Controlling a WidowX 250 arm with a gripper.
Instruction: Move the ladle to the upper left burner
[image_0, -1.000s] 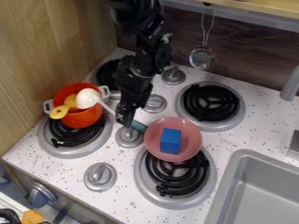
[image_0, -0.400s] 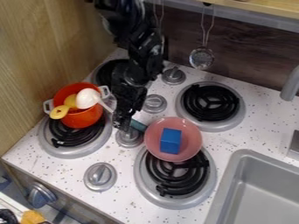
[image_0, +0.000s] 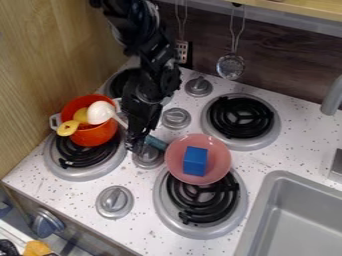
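- Ladle (image_0: 101, 112): lay with white bowl over orange pot (image_0: 98, 136), handle slanting down toward gripper (image_0: 135, 146); sat well apart from upper left burner (image_0: 119, 84).
- Gripper: hung at handle side of ladle, right of pot, near middle knob (image_0: 147, 157); pointed down. Could not tell whether apart, together or clamped on handle.
- Arm (image_0: 150, 65): came in from top edge, left of middle; partly covered upper left burner.
- Pot: stood upright on lower left burner (image_0: 87, 157), pale side handle (image_0: 55, 121) toward wood panel (image_0: 53, 65).
- Yellow item (image_0: 67, 128): leaned over pot's near rim, beside ladle bowl.
- Pan (image_0: 217, 172): pink, rested over back part of lower right burner (image_0: 200, 200), teal handle (image_0: 157, 143) aimed at gripper. Could not tell whether touching.
- Block (image_0: 194, 161): blue, sat inside pan.
- Upper right burner (image_0: 240, 117): lay behind pan, toward back wall (image_0: 280, 72).
- Other knobs: two, (image_0: 199, 87) and (image_0: 176, 118), stood between upper burners; one, (image_0: 115, 202), near counter's (image_0: 73, 192) front edge.
- Strainer (image_0: 231, 66): hung against back wall.
- Sink (image_0: 280, 180): at right, beside lower right burner.
- Faucet (image_0: 332, 97): above sink, at right edge.
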